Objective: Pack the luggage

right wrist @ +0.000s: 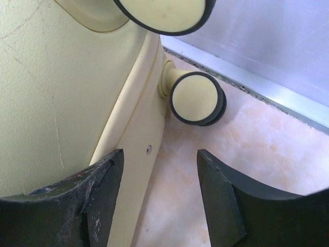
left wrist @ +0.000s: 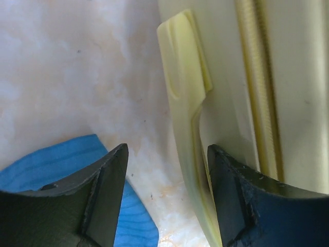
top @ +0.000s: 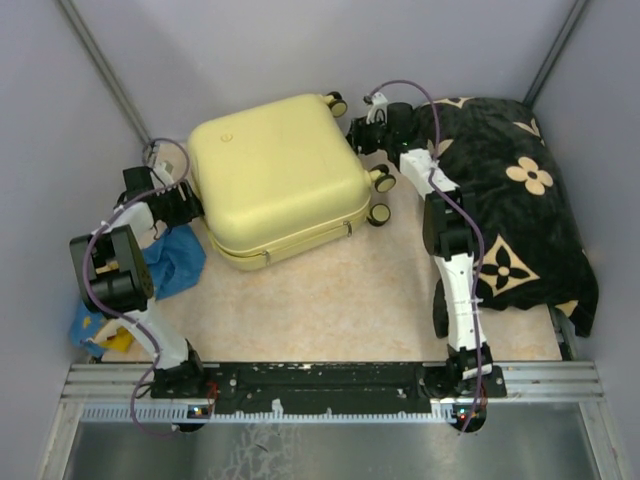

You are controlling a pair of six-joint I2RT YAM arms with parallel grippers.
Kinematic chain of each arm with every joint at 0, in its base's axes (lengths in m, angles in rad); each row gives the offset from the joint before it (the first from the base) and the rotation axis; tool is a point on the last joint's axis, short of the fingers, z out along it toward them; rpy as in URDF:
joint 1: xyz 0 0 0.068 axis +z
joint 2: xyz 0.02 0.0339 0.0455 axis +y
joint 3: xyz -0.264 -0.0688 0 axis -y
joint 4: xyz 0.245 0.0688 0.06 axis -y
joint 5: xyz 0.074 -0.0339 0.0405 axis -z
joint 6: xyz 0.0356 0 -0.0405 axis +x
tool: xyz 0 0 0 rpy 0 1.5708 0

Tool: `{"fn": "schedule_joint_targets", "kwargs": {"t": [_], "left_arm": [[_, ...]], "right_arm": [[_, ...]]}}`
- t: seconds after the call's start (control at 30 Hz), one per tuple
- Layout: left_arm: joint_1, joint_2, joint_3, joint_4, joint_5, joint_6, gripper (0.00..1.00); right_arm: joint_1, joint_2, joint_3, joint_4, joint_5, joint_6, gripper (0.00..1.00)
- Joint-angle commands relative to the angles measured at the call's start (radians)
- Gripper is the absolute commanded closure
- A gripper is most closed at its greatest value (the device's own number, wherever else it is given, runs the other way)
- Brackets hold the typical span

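Observation:
The pale yellow hard-shell luggage (top: 275, 175) lies closed and flat in the middle of the table, its black wheels toward the right. My left gripper (top: 183, 205) is open at its left side; in the left wrist view the jaws (left wrist: 167, 154) straddle the yellow handle (left wrist: 185, 67) and shell edge, holding nothing. My right gripper (top: 362, 132) is open at the wheel end; in the right wrist view the jaws (right wrist: 160, 157) stand beside the shell edge (right wrist: 136, 154), below a yellow-hubbed wheel (right wrist: 198, 99).
A big black cloth with beige flower motifs (top: 520, 210) is heaped at the right. A blue cloth (top: 175, 258) lies at the left by the left arm, with something yellow (top: 118, 340) near it. Grey walls enclose the table.

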Motion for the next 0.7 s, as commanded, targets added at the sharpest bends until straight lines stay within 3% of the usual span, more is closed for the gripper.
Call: {"fn": "schedule_joint_targets", "kwargs": {"t": [0.0, 0.23, 0.37, 0.67], "left_arm": [[-0.028, 0.001, -0.009, -0.033, -0.101, -0.068, 0.31], [-0.028, -0.059, -0.045, -0.021, -0.127, -0.054, 0.32], [-0.028, -0.070, -0.046, -0.025, -0.126, -0.034, 0.32], [-0.029, -0.063, -0.053, -0.001, -0.113, -0.010, 0.34]], "right_arm": [[0.071, -0.038, 0.104, 0.112, -0.097, 0.065, 0.37], [-0.096, -0.256, 0.026, -0.019, -0.142, 0.026, 0.15], [-0.154, -0.403, -0.058, -0.216, -0.161, -0.085, 0.11], [-0.196, -1.012, -0.849, -0.215, -0.195, -0.257, 0.17]]}}
